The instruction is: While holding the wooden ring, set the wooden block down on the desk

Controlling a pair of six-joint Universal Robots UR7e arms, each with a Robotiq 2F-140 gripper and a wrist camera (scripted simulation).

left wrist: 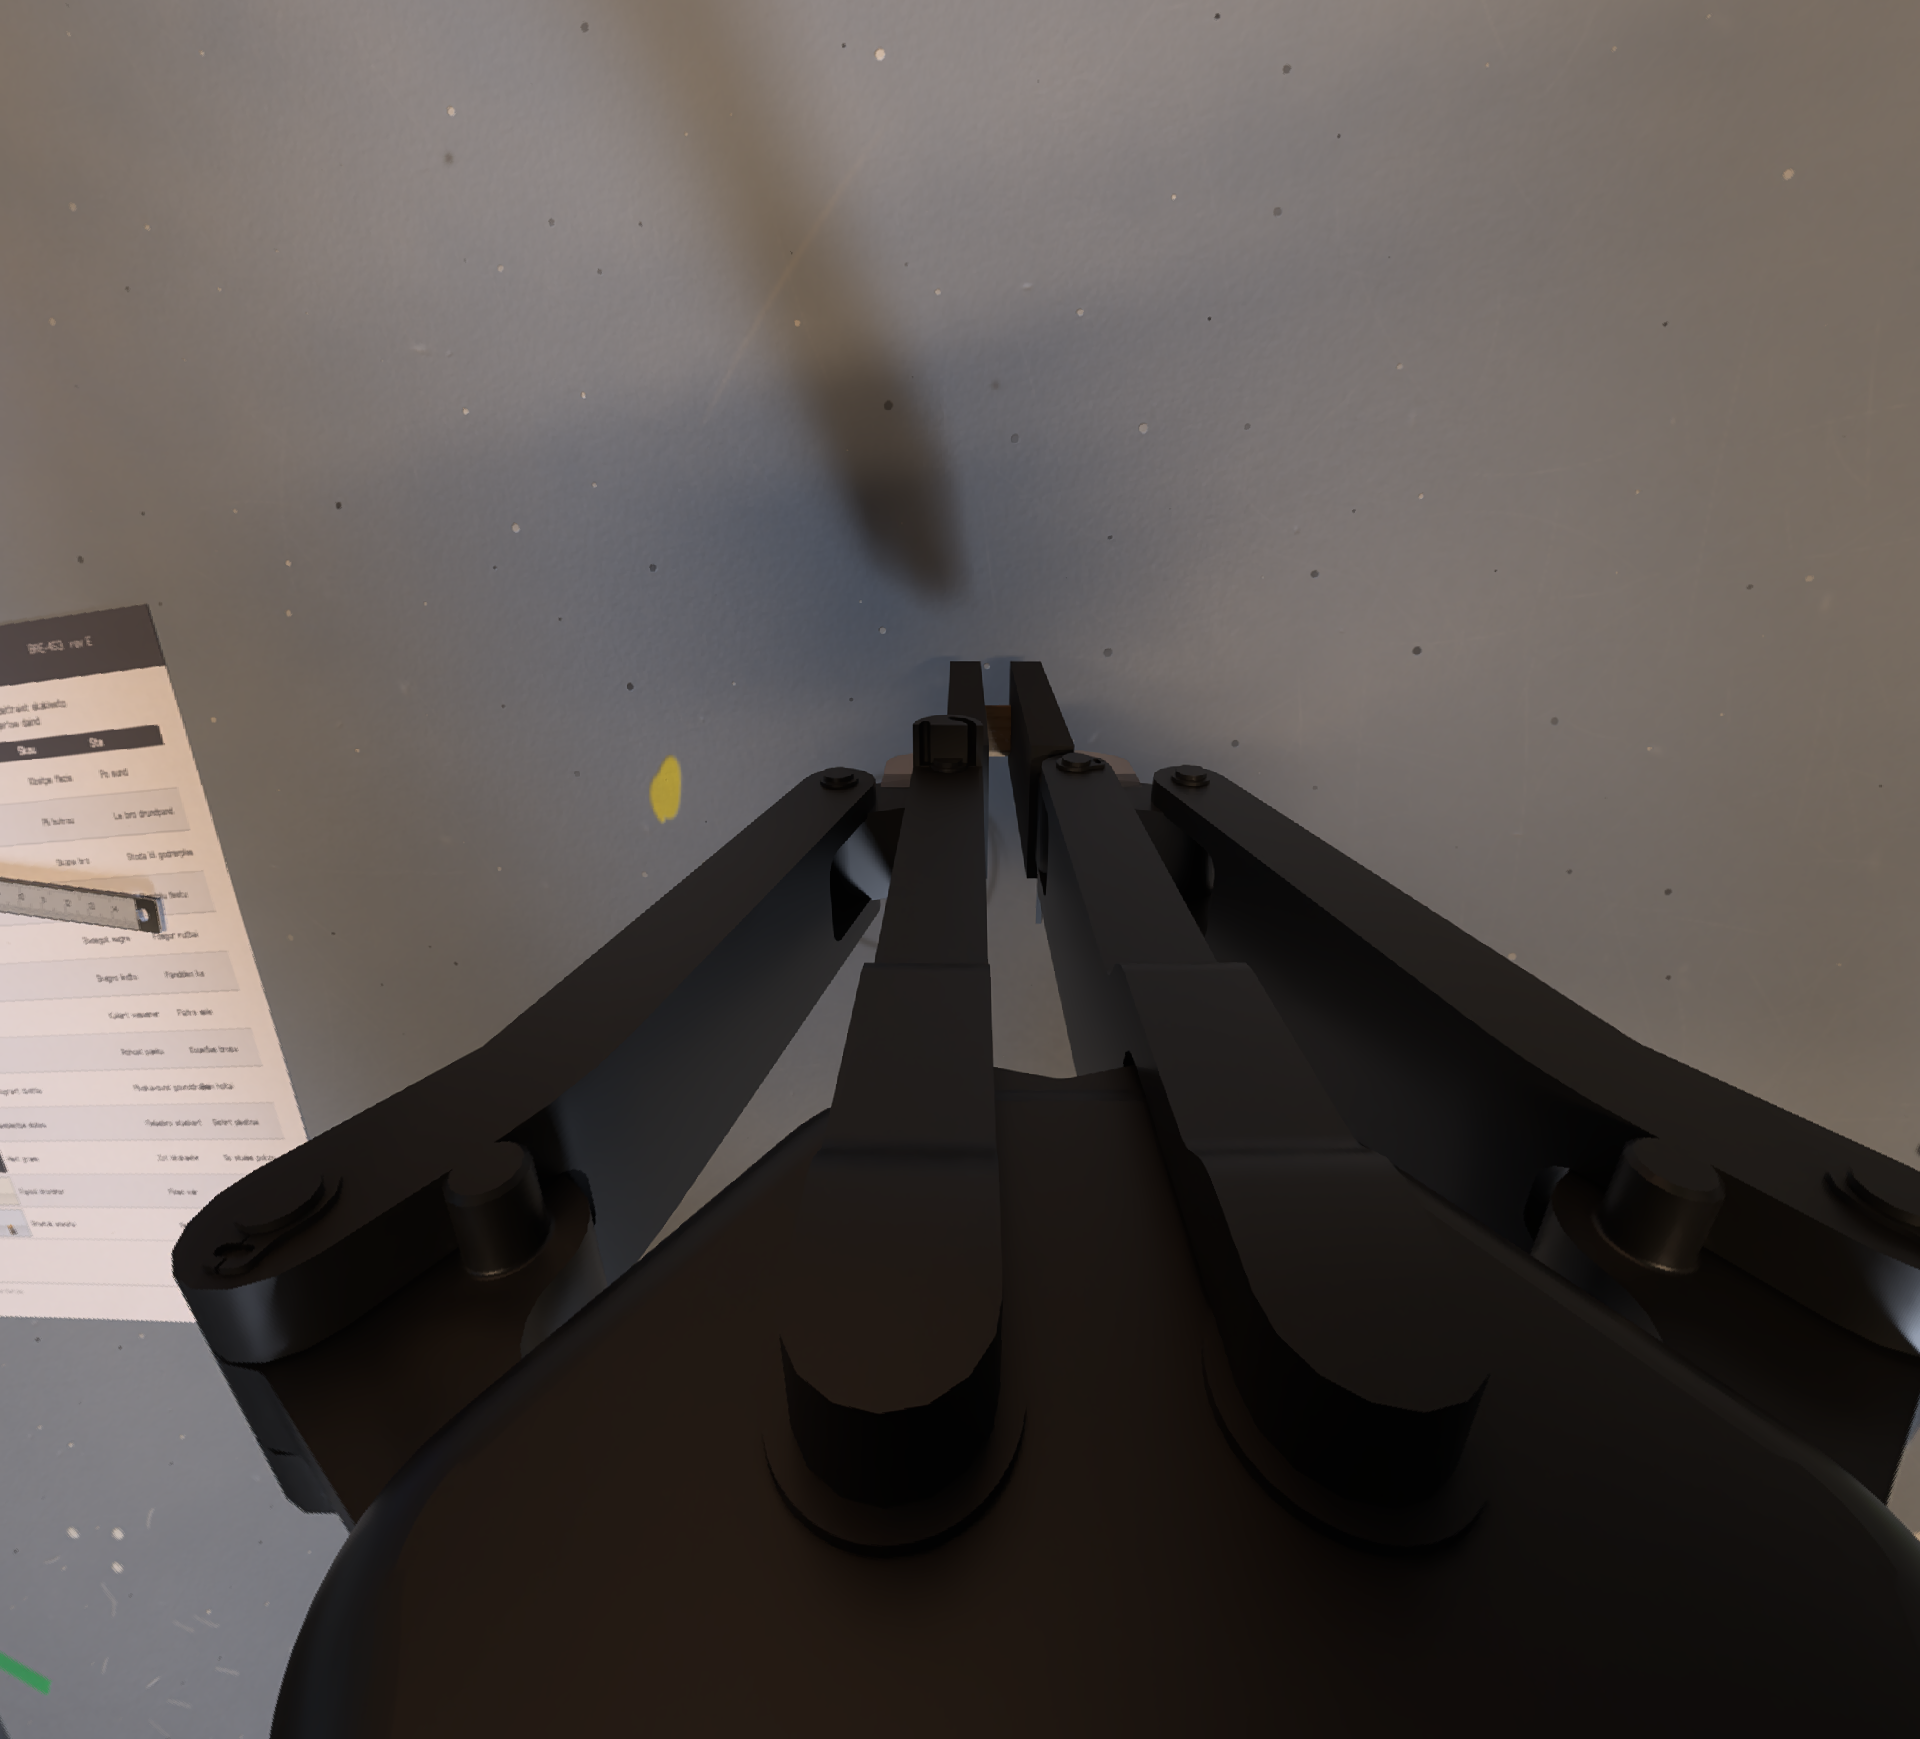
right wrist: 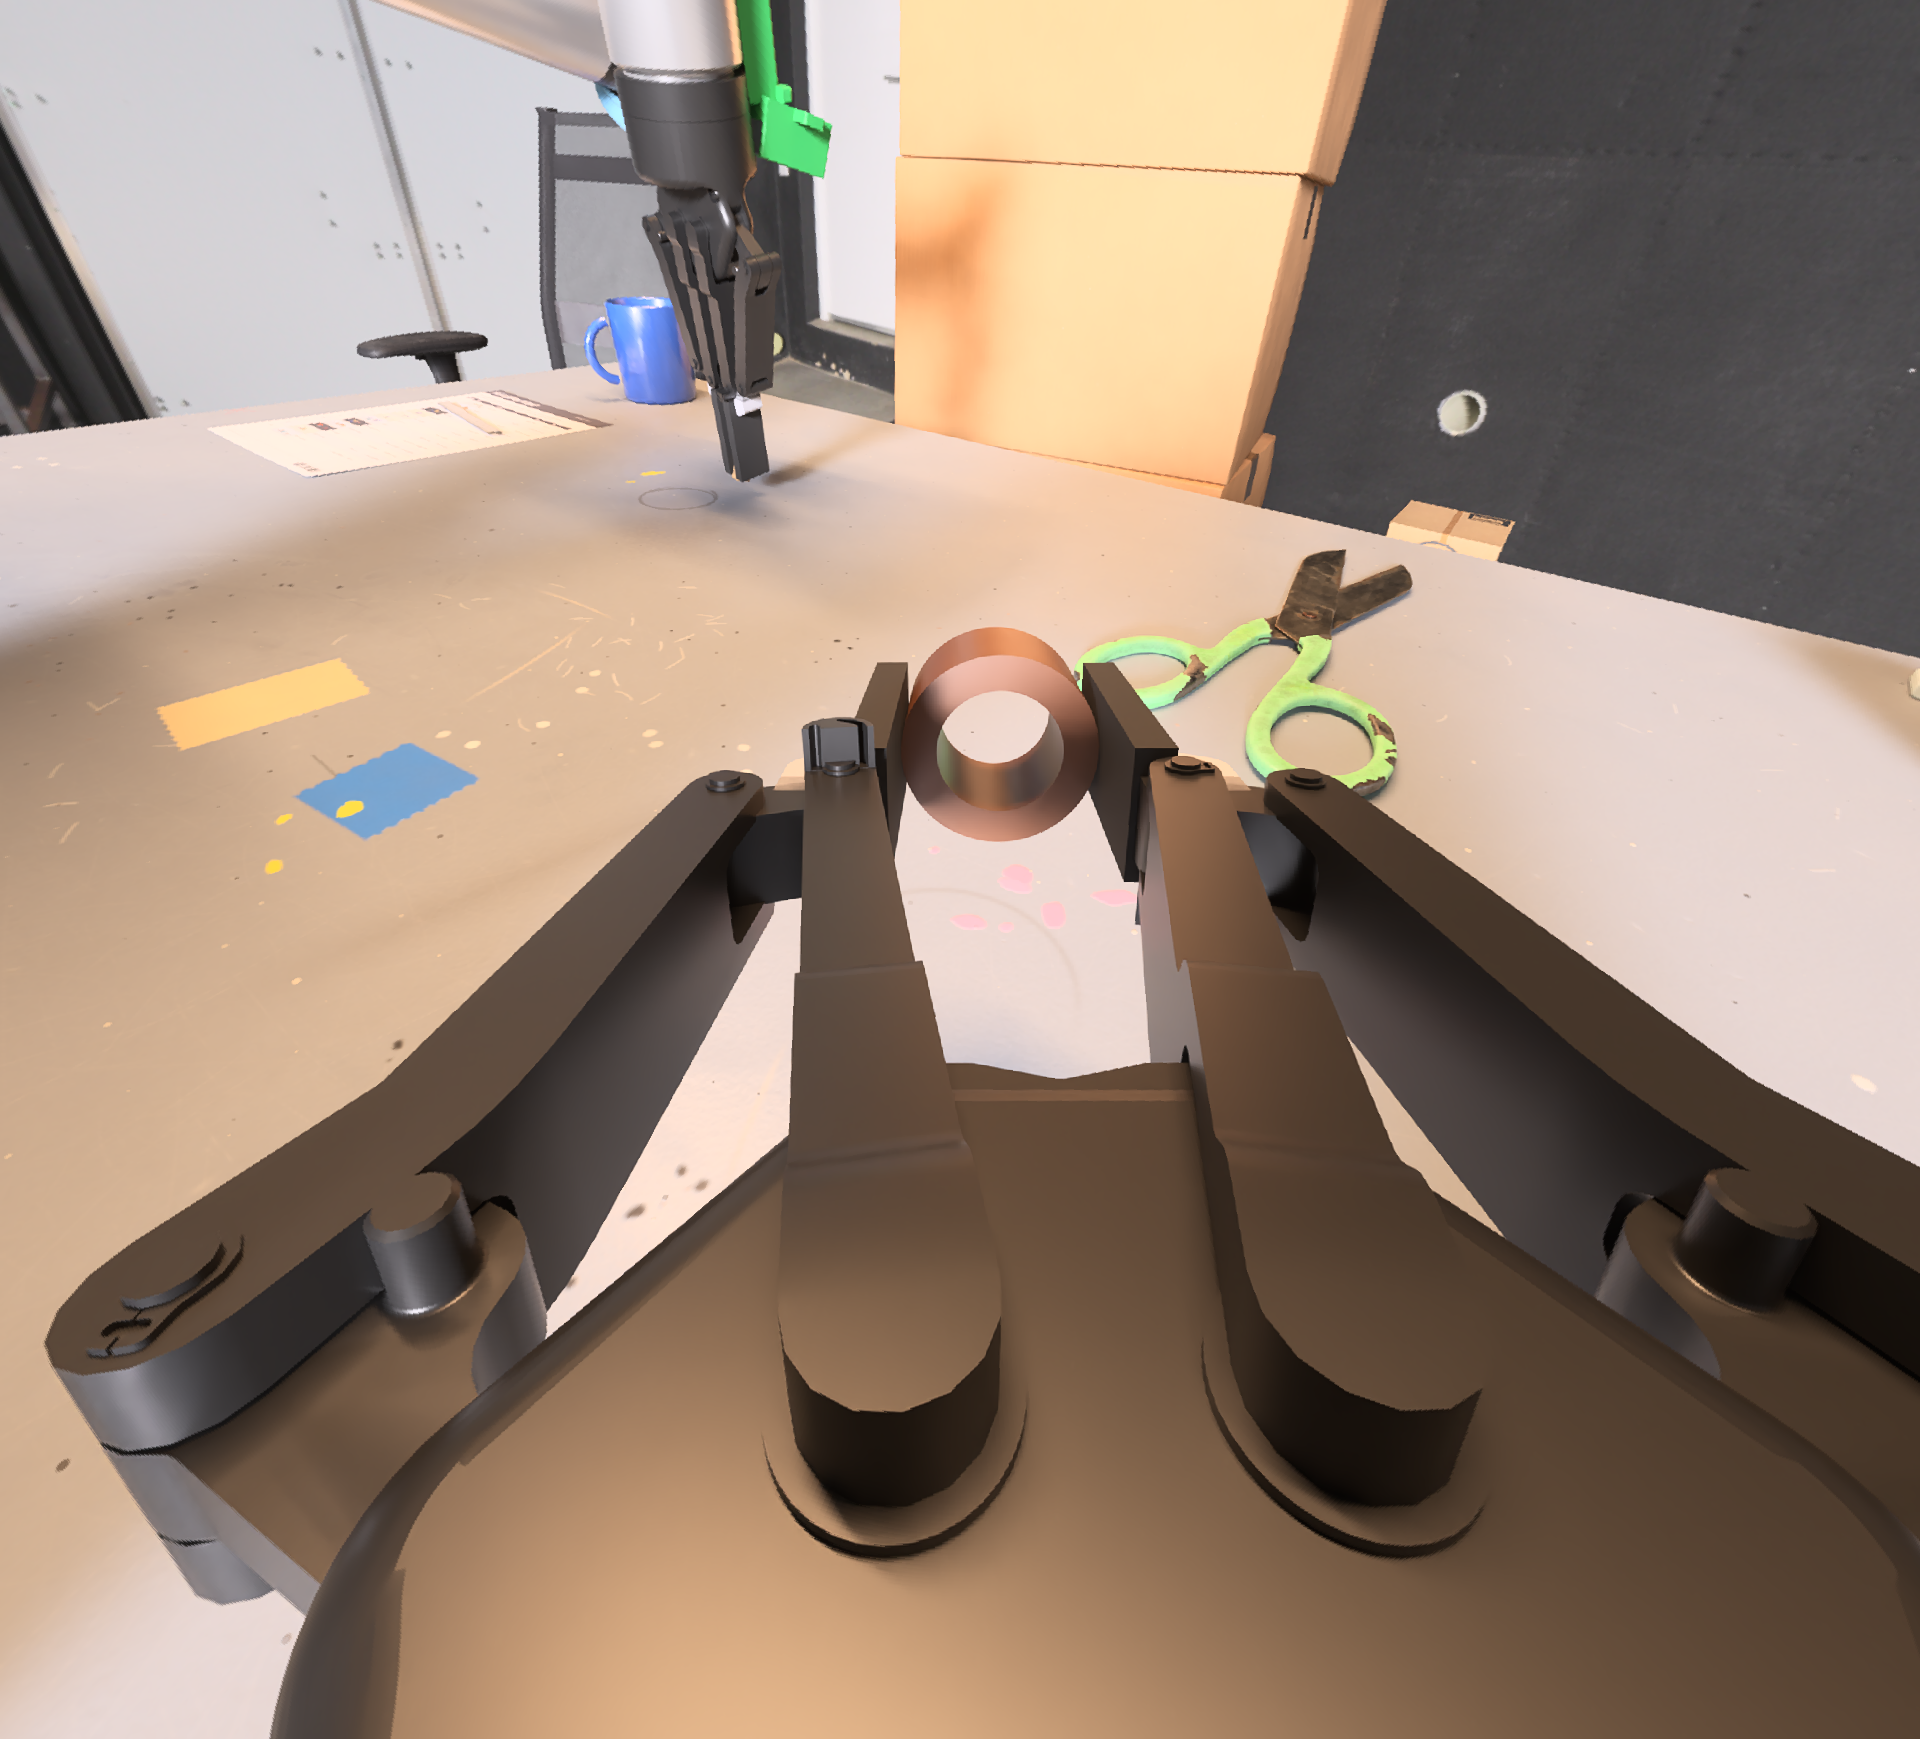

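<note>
My right gripper (right wrist: 997,702) is shut on the wooden ring (right wrist: 935,754), a brown ring held by its sides a little above the desk (right wrist: 623,858), its hole facing the camera. My left gripper (left wrist: 995,687) points straight down at the desk (left wrist: 1351,339), jaws nearly together. A thin brown sliver of the wooden block (left wrist: 1000,716) shows between its fingers; the rest is hidden. In the right wrist view the left gripper (right wrist: 744,461) hangs at the far side, tips at or just above the desk surface.
Green-handled scissors (right wrist: 1283,681) lie just right of the ring. A blue mug (right wrist: 644,349) and a printed sheet (right wrist: 405,427) with a ruler (left wrist: 73,905) sit near the left arm. Cardboard boxes (right wrist: 1101,235) stand at the back, with a small box (right wrist: 1449,531) beside them.
</note>
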